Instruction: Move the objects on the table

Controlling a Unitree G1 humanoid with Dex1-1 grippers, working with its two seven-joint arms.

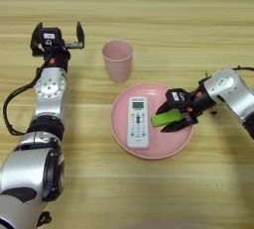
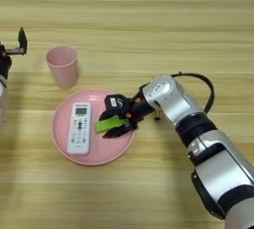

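A bright green block [image 1: 161, 120] lies tilted on the right half of the round pink plate [image 1: 158, 144]. My right gripper [image 1: 171, 118] reaches in from the right and is shut on the block, one black finger above it and one below. Beside the block on the plate rests a white remote control [image 1: 137, 122]. A pale pink cup [image 1: 118, 60] stands upright on the wooden table [image 1: 158, 10] just behind the plate. Far to the left of the cup, my left gripper [image 1: 58, 27] is parked with its fingers open and holding nothing.
My right arm's black cable [image 2: 201, 82] loops over the table behind the forearm. My left arm [image 1: 48, 104] runs down the left side of the table. Bare wood lies behind the cup and in front of the plate.
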